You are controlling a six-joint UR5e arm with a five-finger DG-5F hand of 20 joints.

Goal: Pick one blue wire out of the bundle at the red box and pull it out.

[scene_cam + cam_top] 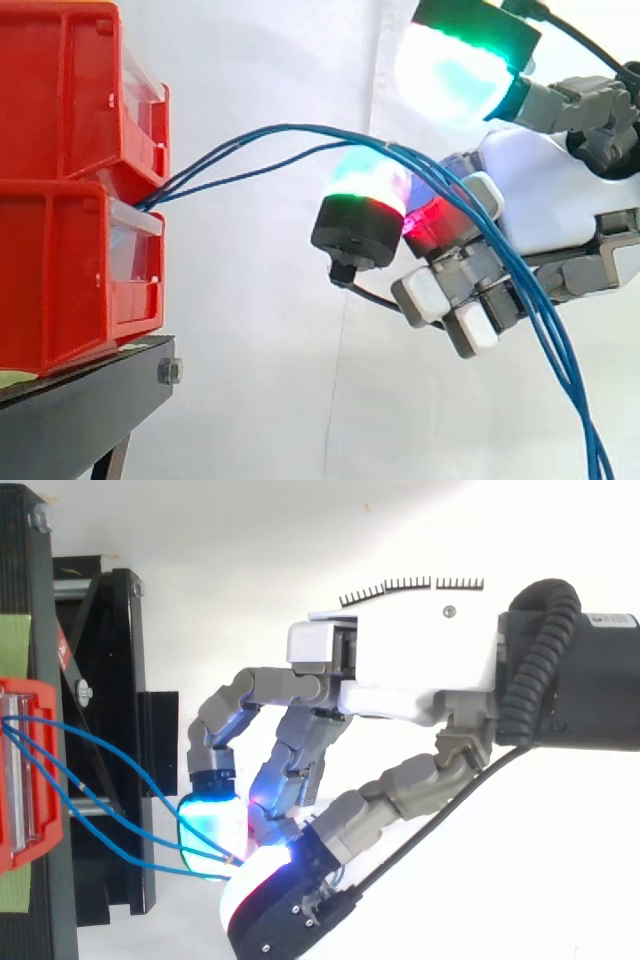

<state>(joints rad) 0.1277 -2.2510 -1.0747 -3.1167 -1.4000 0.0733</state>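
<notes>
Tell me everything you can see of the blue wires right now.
The blue wires are thin, smooth, flexible strands, several running close together. They leave the front of the lower red bin, arch up and rightward in the air, pass between the curled fingers of the hand, which close on them, then hang down past the side view's bottom edge.

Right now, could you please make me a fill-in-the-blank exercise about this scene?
The wires leaving the bins are ___ in colour. The bins rest on a ___ stand. The robot hand comes in from the ___ edge of the side view.
Missing words: blue; black; right.
</notes>
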